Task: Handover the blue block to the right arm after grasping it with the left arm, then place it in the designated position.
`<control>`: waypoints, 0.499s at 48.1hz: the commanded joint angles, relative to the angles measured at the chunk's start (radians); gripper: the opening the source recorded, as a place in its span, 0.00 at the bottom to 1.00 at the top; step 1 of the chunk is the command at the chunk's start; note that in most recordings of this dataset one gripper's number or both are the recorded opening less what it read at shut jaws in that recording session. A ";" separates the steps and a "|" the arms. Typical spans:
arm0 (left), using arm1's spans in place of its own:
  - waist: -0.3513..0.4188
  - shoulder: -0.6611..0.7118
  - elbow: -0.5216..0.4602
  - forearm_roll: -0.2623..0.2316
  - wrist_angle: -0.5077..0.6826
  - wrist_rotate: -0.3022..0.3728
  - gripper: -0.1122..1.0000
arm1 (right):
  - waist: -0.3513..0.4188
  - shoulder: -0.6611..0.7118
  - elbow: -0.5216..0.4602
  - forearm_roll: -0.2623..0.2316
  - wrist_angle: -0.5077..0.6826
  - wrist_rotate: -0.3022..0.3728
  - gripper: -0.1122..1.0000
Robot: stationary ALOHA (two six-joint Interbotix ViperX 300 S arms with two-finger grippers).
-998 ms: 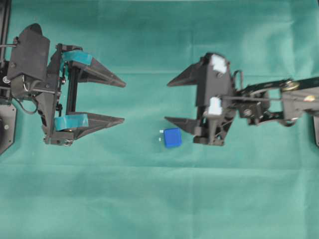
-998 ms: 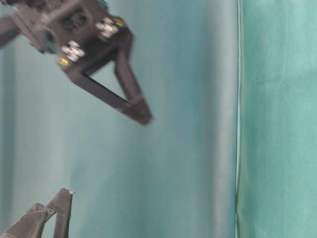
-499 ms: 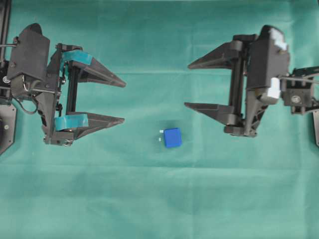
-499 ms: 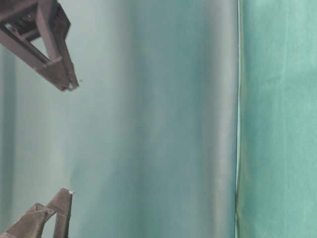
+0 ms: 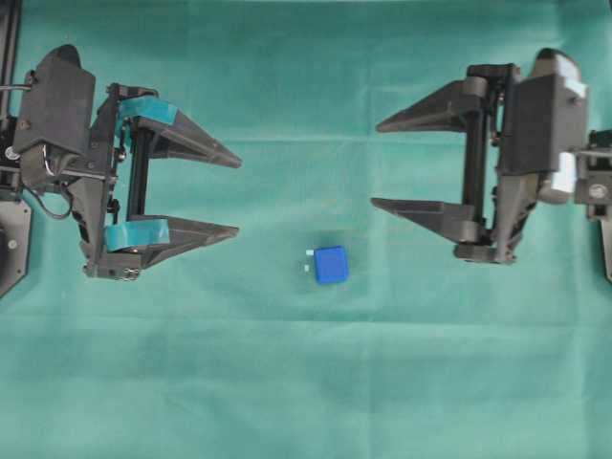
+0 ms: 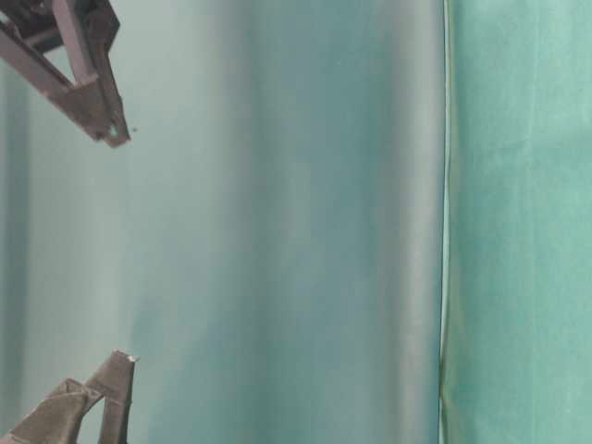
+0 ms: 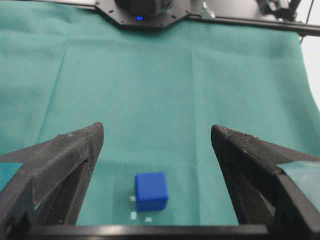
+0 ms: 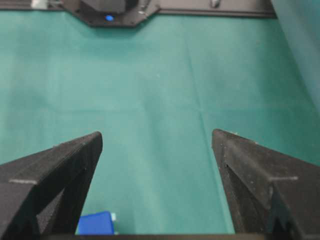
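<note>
The blue block (image 5: 331, 264) lies on the green cloth in mid-table, free of both grippers. White marks of the designated position (image 5: 308, 253) peek out at its left side. The block (image 7: 151, 191) covers most of that square, and three marks (image 7: 133, 215) show in the left wrist view. My left gripper (image 5: 238, 196), teal-taped, stands open to the block's left and slightly farther back, and nothing is between its fingers (image 7: 157, 130). My right gripper (image 5: 376, 164), plain black, is open and empty to the block's right. The block (image 8: 96, 223) shows low beside the right gripper's (image 8: 157, 135) left finger.
Green cloth (image 5: 306, 382) covers the whole table. A black frame with a blue light (image 7: 139, 18) lines the far edge in the left wrist view. At table level only fingers of the right gripper (image 6: 92, 92) and of the left gripper (image 6: 111, 388) show before a cloth backdrop.
My right gripper has pulled back to the right and away from the block, still open. The block stays on the marks and the left arm has not moved.
</note>
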 commanded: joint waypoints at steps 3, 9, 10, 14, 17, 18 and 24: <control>-0.003 -0.005 -0.029 0.002 -0.009 0.003 1.00 | 0.003 -0.041 0.014 -0.003 -0.051 0.000 0.88; -0.003 -0.006 -0.031 0.003 -0.011 0.005 1.00 | 0.003 -0.060 0.032 -0.003 -0.067 0.002 0.88; -0.003 -0.006 -0.029 0.003 -0.011 0.005 1.00 | 0.003 -0.063 0.034 -0.003 -0.067 0.002 0.88; -0.003 -0.006 -0.031 0.003 -0.012 0.005 1.00 | 0.003 -0.067 0.040 -0.003 -0.074 0.002 0.88; -0.003 -0.006 -0.031 0.003 -0.014 0.005 1.00 | 0.002 -0.069 0.041 -0.003 -0.077 0.002 0.88; -0.003 -0.006 -0.031 0.003 -0.014 0.005 1.00 | 0.002 -0.067 0.041 -0.003 -0.077 0.002 0.88; -0.003 -0.008 -0.031 0.003 -0.017 0.005 1.00 | 0.002 -0.067 0.044 -0.003 -0.077 0.002 0.88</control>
